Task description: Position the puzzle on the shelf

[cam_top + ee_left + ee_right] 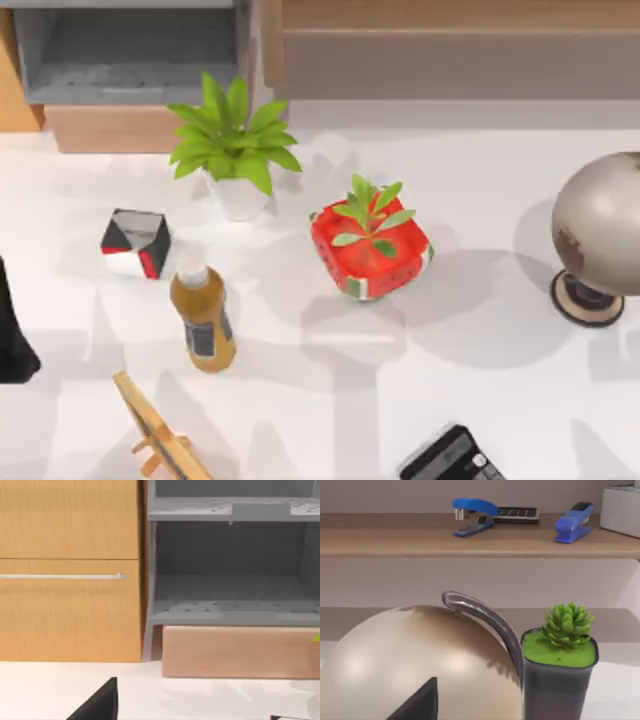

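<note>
Resting at the left edge of the worktop, the left arm points its left hand at a wooden cabinet with grey compartments. The right hand sits just behind a globe and a potted succulent. The shelf lies well beyond them and carries a blue stapler. I cannot tell whether either hand is wide or narrow. A red cube with leaves stands well right of the left arm, past a bottle.
</note>
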